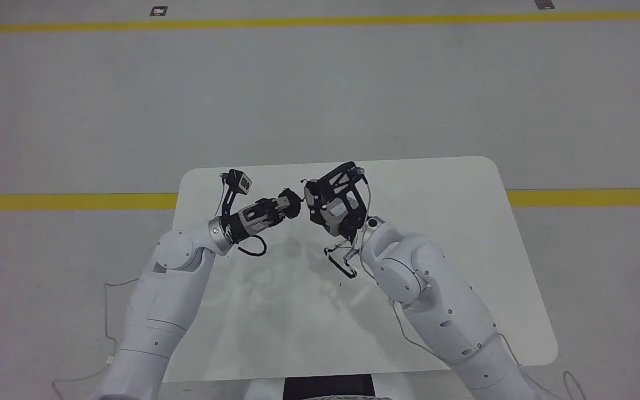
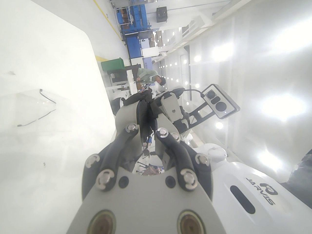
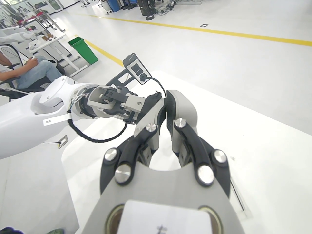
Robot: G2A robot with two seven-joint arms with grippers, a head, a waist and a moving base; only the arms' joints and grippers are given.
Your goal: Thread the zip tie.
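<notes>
Standing tip-to-tip above the white table, left gripper and right gripper jaws are clenched; slight misalignment could foil threading the zip tie.

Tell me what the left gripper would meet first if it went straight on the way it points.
Most likely the right gripper: the left gripper points at it almost tip to tip, gap unclear.
</notes>
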